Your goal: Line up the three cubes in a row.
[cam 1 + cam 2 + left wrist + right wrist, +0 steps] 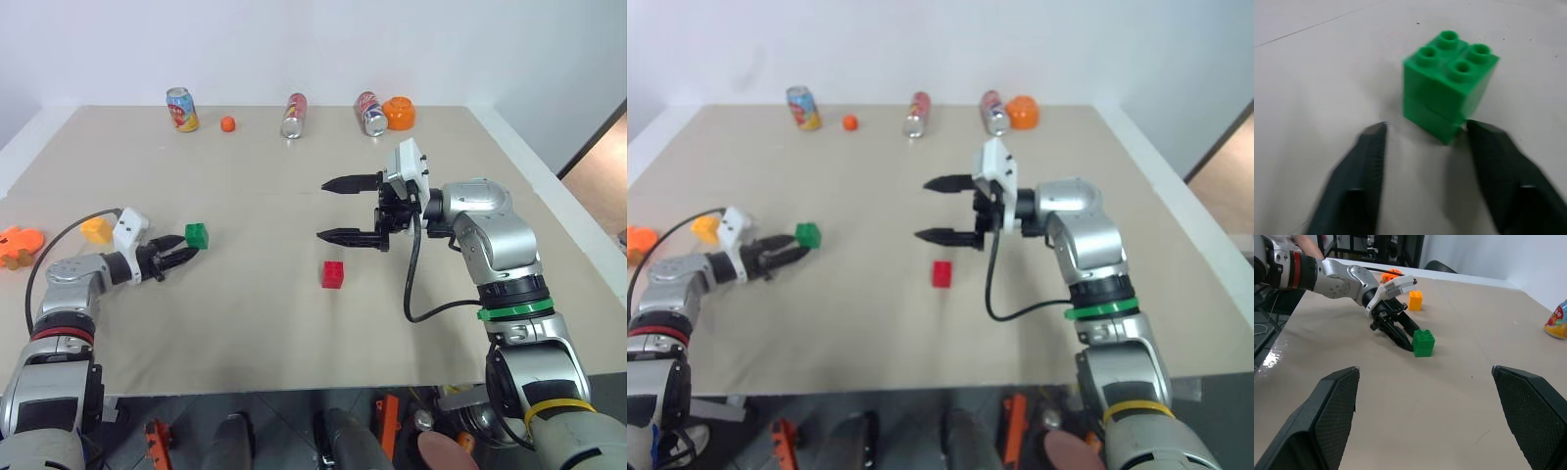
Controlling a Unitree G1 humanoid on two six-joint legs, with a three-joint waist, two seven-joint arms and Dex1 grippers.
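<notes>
Table: a beige matte tabletop (274,333) with a white border carries everything named here.
Green cube: a small green studded plastic block (196,235) sits on the robot's left part of the table, studs up, two bricks stacked by the look of the seam in the left wrist view.
Left gripper: the black two-fingered left gripper (182,252) lies low over the table, its tips right at the green cube. In the left wrist view one fingertip (1484,134) touches the cube's lower corner while the other stands just apart from it; the jaws are partly drawn in with a gap between them, and they do not pinch the block.
Yellow-orange cube: a small yellow-orange studded block (95,230) rests behind the left wrist, near the green cube but apart from it.
Red cube: a small red studded block (333,274) stands alone near the table's middle, well apart from the other two.
Right gripper: the black right gripper (343,210) hovers above the table beyond the red cube, pointing toward the robot's left, fingers spread wide and holding nothing.
Far edge: three printed soda cans (181,109) (294,116) (370,114), one upright and two lying, a small orange ball (227,123) and an orange rounded toy (399,113).
Left edge: an orange plastic toy (18,245).
</notes>
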